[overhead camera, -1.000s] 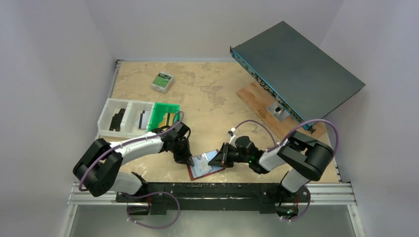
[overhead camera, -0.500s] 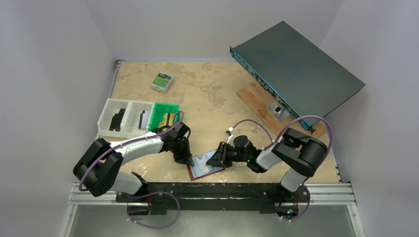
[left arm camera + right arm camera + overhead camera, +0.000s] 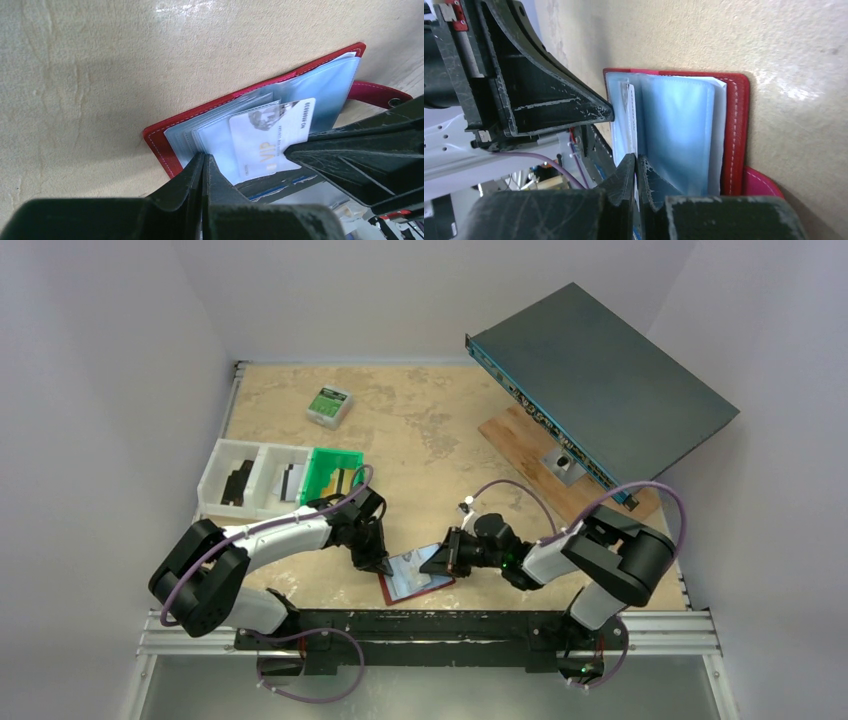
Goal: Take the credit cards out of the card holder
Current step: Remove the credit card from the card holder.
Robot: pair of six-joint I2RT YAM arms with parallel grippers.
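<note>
The red card holder (image 3: 415, 578) lies open at the near edge of the table (image 3: 420, 430). The left gripper (image 3: 202, 167), fingers pressed together, pins its left side. The right gripper (image 3: 636, 170) pinches a white card (image 3: 270, 135). The card should probably be drawn rightward, flat along its sleeve, with the holder held down.

The red card holder (image 3: 415, 580) is lying open on the counter (image 3: 420, 440) near its near edge, its pale blue sleeves (image 3: 325, 85) fanning apart. A white credit card (image 3: 270, 137) lettered "VIP" in gold is sticking partway out of one sleeve.

Matt red card holder (image 3: 159, 142), glossy sleeves (image 3: 330, 85)
</note>
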